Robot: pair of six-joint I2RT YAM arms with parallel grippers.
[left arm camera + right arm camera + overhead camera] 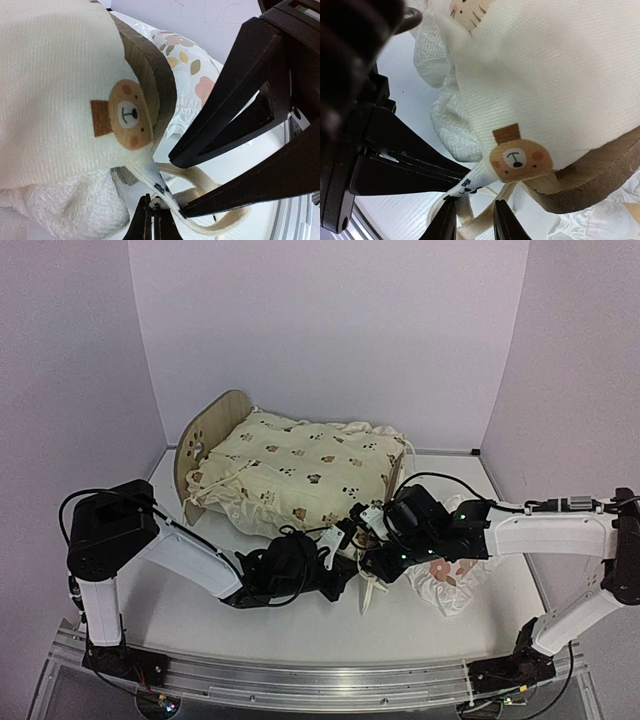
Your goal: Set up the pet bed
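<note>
The pet bed (205, 435) stands at the back left, its wooden footboard (155, 85) (600, 170) close to both wrist cameras. The cream cushion (300, 465) printed with animals lies over the bed, and one corner hangs off the foot end. My left gripper (152, 217) is shut on that corner's hem, where the cream tie strings (210, 187) begin. My right gripper (475, 225) faces it from the other side. Its jaws stand apart with the tie strings (470, 220) loose between them.
The small white flowered pillow (452, 575) (187, 65) lies on the table right of the foot end, under my right arm. White walls close in the back and both sides. A metal rail (300, 680) runs along the near edge.
</note>
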